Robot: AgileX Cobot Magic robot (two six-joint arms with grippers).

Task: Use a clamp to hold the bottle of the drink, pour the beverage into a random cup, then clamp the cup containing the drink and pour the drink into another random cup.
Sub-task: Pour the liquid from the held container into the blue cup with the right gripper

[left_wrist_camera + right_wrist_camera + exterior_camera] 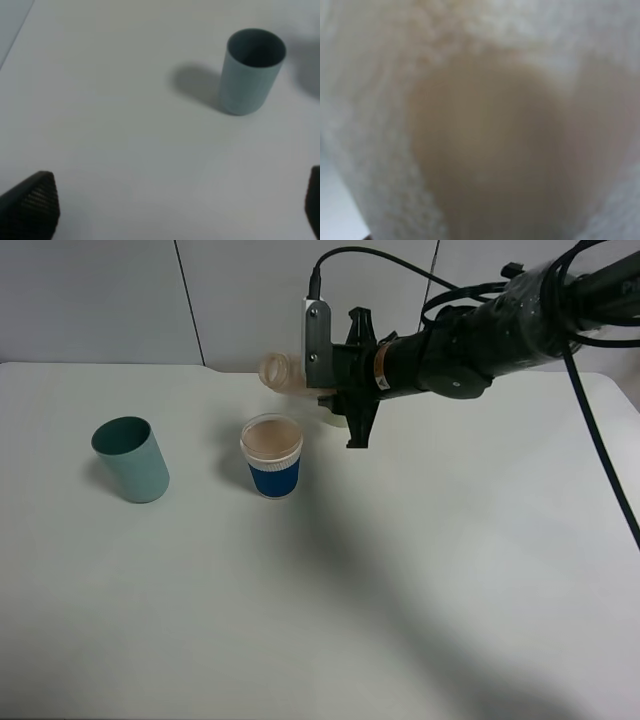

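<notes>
Bottle (485, 130) tipped sideways, clamped in right gripper (343, 392) above blue cup (272, 465) (tan drink inside), left gripper (172, 205) wide, teal cup (250, 70) ahead.

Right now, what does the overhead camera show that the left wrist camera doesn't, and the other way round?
Only the overhead view shows the blue cup holding brown drink, and the right gripper clamping the bottle, tipped with its mouth above and just behind that cup. Only the left wrist view shows the left gripper, its tips spread wide over bare table. Both show the green cup standing upright on the white table.
</notes>
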